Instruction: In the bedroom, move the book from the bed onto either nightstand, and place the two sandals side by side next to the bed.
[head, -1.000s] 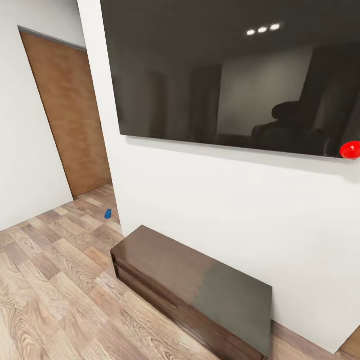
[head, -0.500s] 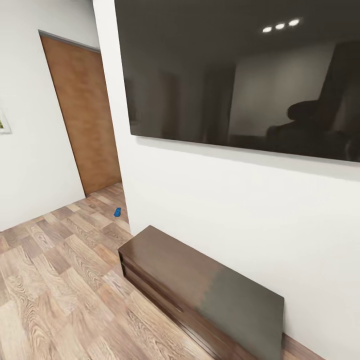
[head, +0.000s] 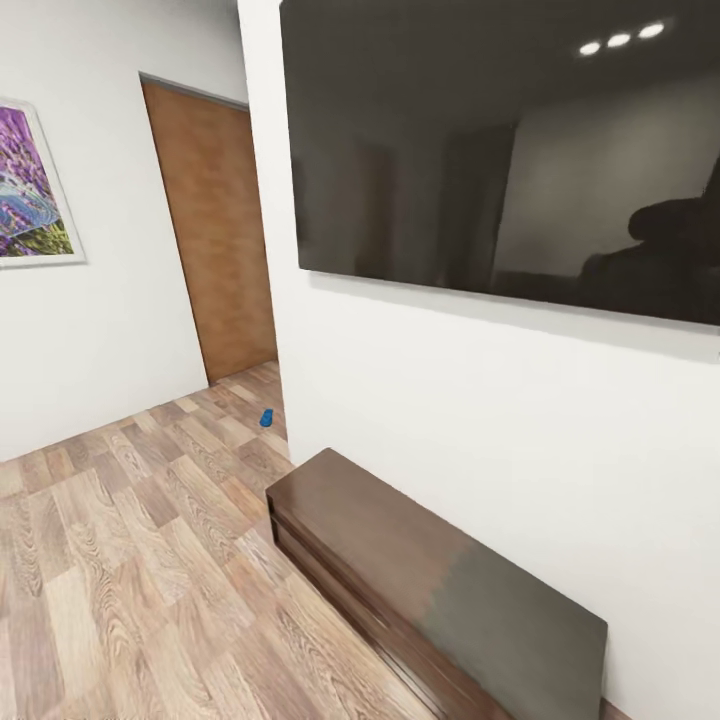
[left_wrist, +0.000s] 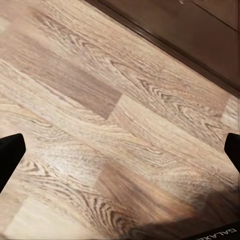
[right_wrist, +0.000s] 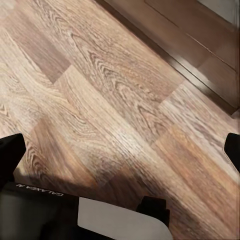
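One small bright blue sandal (head: 267, 418) lies on the wood-plank floor far ahead, beside the white wall's corner and in front of the brown door (head: 215, 230). The book, the bed, the nightstand and the other sandal are out of view. My left gripper (left_wrist: 120, 152) hangs open over bare floor planks, its two dark fingertips (left_wrist: 10, 155) far apart with nothing between them. My right gripper (right_wrist: 120, 152) is likewise open above the floor, its fingertips (right_wrist: 232, 150) spread wide and holding nothing.
A long dark glossy bench-like unit (head: 420, 580) stands against the white wall under a big black wall screen (head: 520, 150). A purple framed picture (head: 30, 190) hangs on the left wall. Open floor (head: 130, 560) stretches left of the bench toward the door.
The whole head view has shifted right, so the camera has turned left: the framed picture has come into view and a red thing at the right edge has left it.
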